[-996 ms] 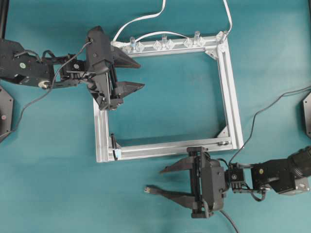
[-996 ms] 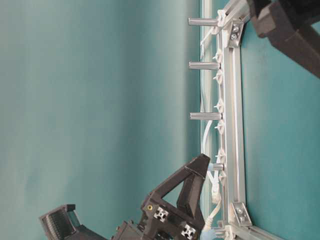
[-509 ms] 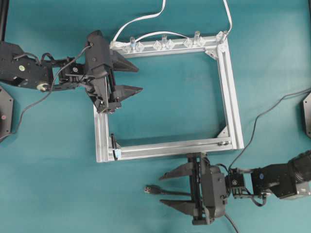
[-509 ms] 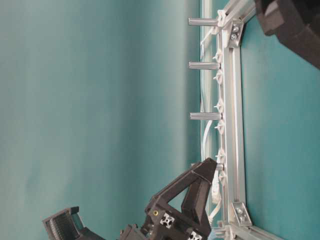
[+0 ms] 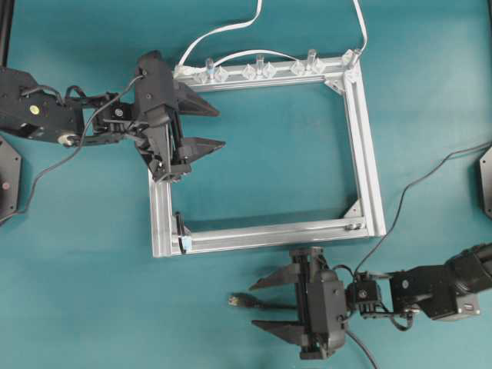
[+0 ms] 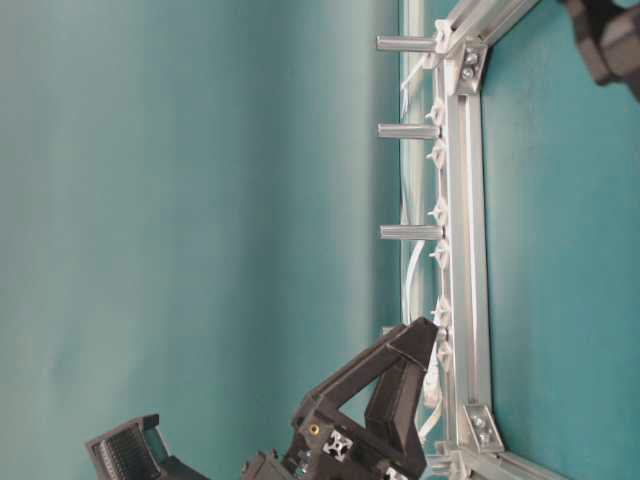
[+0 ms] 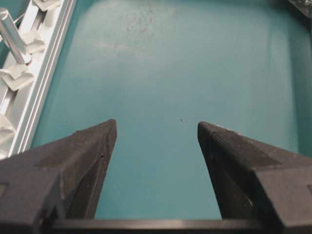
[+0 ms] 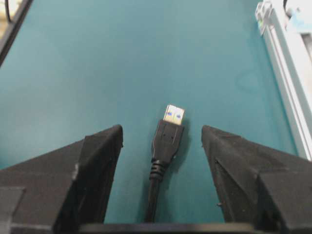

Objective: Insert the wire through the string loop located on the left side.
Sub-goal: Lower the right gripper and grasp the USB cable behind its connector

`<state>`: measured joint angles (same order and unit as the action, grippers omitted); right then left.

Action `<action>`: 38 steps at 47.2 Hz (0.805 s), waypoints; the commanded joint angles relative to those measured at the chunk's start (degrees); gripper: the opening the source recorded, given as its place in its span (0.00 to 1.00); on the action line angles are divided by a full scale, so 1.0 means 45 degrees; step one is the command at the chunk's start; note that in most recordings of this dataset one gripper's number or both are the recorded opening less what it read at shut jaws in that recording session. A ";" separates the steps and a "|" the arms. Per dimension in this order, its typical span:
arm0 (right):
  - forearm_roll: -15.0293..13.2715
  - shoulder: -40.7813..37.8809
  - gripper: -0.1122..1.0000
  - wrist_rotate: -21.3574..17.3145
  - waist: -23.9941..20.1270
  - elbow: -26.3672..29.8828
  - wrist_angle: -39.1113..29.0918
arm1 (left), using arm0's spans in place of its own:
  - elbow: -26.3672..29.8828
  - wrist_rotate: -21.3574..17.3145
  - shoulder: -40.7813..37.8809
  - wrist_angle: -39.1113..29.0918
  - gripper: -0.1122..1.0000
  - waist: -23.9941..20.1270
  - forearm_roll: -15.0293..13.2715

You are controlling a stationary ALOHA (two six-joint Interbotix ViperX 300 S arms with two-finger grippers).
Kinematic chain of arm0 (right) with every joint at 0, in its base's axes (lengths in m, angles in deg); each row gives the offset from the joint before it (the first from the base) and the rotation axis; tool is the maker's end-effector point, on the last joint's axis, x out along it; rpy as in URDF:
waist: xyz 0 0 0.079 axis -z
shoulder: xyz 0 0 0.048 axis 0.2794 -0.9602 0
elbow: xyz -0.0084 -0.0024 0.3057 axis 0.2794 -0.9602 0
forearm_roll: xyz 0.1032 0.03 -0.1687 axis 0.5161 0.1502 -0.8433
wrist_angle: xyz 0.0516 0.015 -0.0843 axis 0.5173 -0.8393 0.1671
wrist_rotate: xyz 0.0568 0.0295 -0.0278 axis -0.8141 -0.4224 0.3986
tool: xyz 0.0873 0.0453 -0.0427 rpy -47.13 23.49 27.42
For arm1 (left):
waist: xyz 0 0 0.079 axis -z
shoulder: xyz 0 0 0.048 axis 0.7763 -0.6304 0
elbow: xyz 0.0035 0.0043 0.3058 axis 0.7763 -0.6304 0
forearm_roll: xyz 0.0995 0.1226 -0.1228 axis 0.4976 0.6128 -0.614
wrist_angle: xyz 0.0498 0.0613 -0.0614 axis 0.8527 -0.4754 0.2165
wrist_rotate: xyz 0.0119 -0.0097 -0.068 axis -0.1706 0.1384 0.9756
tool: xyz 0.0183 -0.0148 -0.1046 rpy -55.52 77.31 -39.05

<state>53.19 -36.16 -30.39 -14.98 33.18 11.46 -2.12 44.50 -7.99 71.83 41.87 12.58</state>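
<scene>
Your right gripper (image 8: pixel 161 141) has dropped, jaws spread, straddling the wire (image 8: pixel 166 139) plug: ready to close. Left gripper (image 7: pixel 156 141) open, empty.

Under me a teal table (image 5: pixel 430 92) carries the square metal frame (image 5: pixel 363 138), with a white cable (image 5: pixel 219 31) trailing off its far side and the wire (image 5: pixel 240 300) lying flat just in front of it.
</scene>
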 commanded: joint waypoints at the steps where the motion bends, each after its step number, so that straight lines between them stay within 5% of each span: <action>1: 0.0000 0.0137 0.73 0.0000 -0.0059 0.0273 0.0000 | 0.0117 -0.0020 0.0215 0.0059 0.75 0.0117 0.0020; 15: 0.0215 0.0078 0.73 0.0020 -0.0117 -0.0176 -0.1562 | 0.0117 0.0000 0.0234 0.0059 0.75 0.0273 0.0020; 38: 0.0215 0.0059 0.72 0.0039 -0.0156 -0.0313 -0.1484 | 0.0117 0.0020 0.0195 0.0059 0.74 0.0293 0.0020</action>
<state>54.06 -36.86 -30.31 -15.24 31.15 4.60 -2.12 44.59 -7.99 71.83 43.01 12.58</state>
